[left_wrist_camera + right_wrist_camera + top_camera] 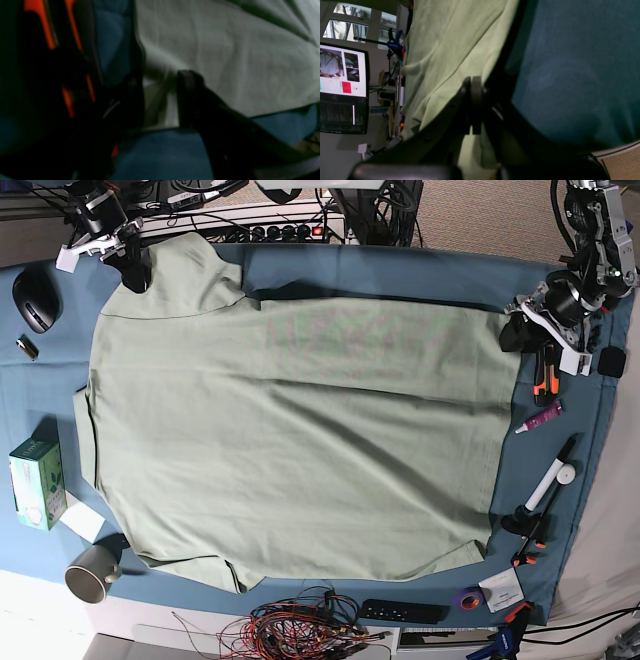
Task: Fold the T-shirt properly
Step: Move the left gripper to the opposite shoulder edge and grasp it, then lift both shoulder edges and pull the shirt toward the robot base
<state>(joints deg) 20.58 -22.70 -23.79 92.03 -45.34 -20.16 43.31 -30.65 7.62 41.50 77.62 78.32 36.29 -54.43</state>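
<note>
Shirt [290,430] spread flat on tabletop [400,275]; right pincer [473,105] clamped on sleeve, left pincer [160,100] parted astride hem corner. Next: close left, lift for first fold.

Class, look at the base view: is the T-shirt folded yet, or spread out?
Spread out. The T-shirt lies flat in one layer across the blue table cloth, body and both sleeves open, with no fold made yet.

No legible text anywhere.
</note>
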